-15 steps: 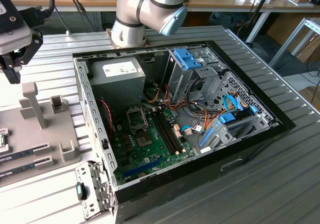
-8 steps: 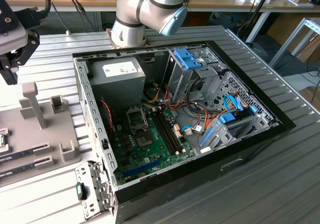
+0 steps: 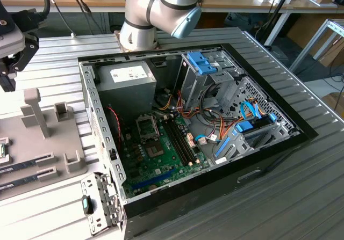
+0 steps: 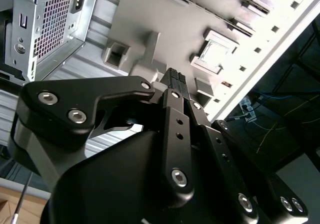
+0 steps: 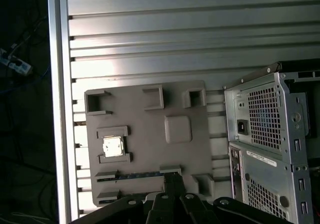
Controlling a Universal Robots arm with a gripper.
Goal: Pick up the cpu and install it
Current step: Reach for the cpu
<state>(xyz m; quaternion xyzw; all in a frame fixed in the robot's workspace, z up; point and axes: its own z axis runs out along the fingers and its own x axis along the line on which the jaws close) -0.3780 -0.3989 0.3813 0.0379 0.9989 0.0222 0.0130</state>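
The cpu (image 5: 113, 147) is a small silvery square lying flat in a raised frame on the grey holder plate (image 5: 150, 149); it also shows in the second wrist view as the cpu (image 4: 216, 52). My gripper (image 5: 172, 177) hovers above that plate, off to one side of the cpu and not touching it. Its two black fingers (image 4: 175, 79) are pressed together with nothing between them. In the exterior view the gripper (image 3: 9, 79) hangs at the far left, above the holder plate (image 3: 48, 143). The motherboard's socket (image 3: 148, 126) sits inside the open computer case (image 3: 102, 143).
Two long memory sticks (image 3: 27, 165) lie in slots on the holder plate, with an upright grey post (image 3: 33, 108) beside them. The case holds a grey power-supply box (image 3: 126, 81), blue drive cages (image 3: 201, 63) and cables. The ribbed metal table (image 3: 279, 197) surrounds everything.
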